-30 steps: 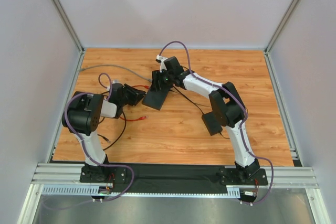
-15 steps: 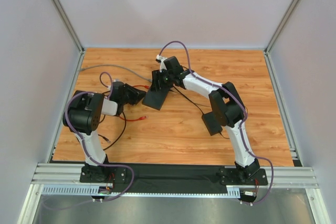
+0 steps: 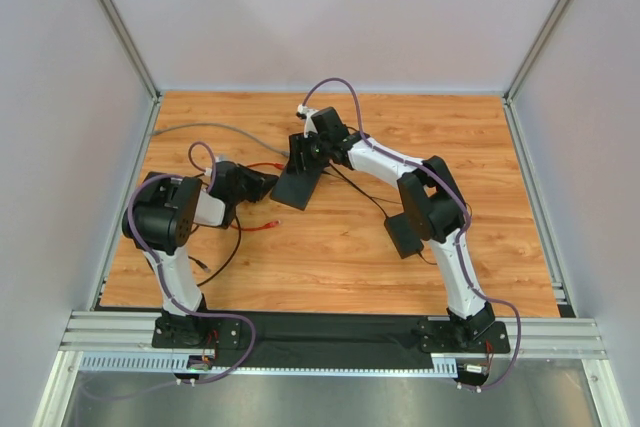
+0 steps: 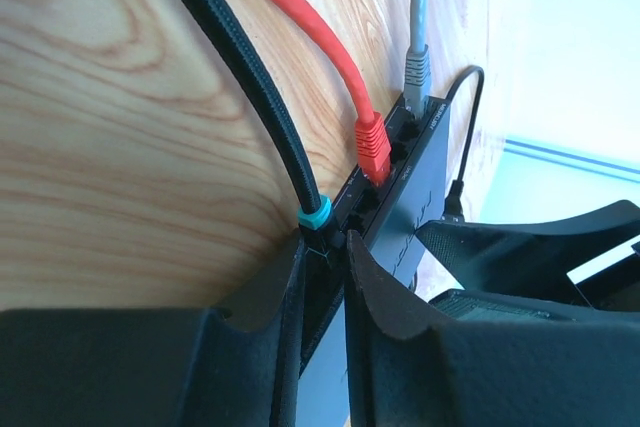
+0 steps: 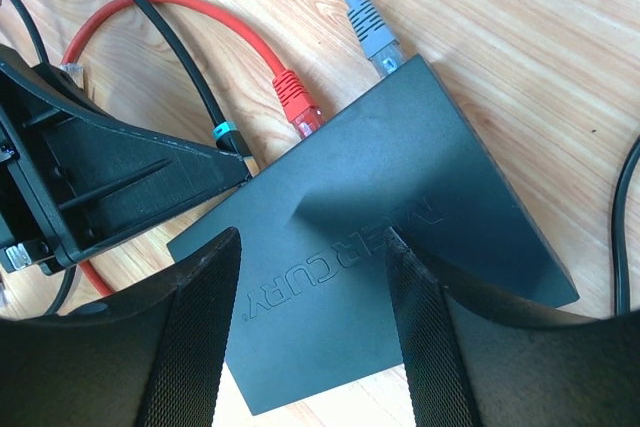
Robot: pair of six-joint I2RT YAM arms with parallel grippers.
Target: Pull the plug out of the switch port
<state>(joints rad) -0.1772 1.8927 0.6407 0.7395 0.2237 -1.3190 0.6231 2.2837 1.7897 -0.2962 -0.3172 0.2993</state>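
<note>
Grasp step. Left hand point(image 4: 323, 267) pinched closed on teal-collared plug point(image 4: 316, 219) at its fingertips, plug still seated in switch point(image 5: 400, 237). Right hand point(image 5: 312, 247) spread wide, switch directly beneath, gripping nothing. Next: straight pull outward, probably with switch braced.

On my feed the left arm point(image 3: 172, 279) and right arm point(image 3: 453, 272) have white links between bulky black joints point(image 3: 160, 217). A thin purple cable point(image 3: 335, 82) loops along each. The fingers point(image 5: 200, 337) are matte black moulded plastic, angular and ribbed, tapering to narrow tips. Black plates point(image 3: 185, 330) carry the bases.
</note>
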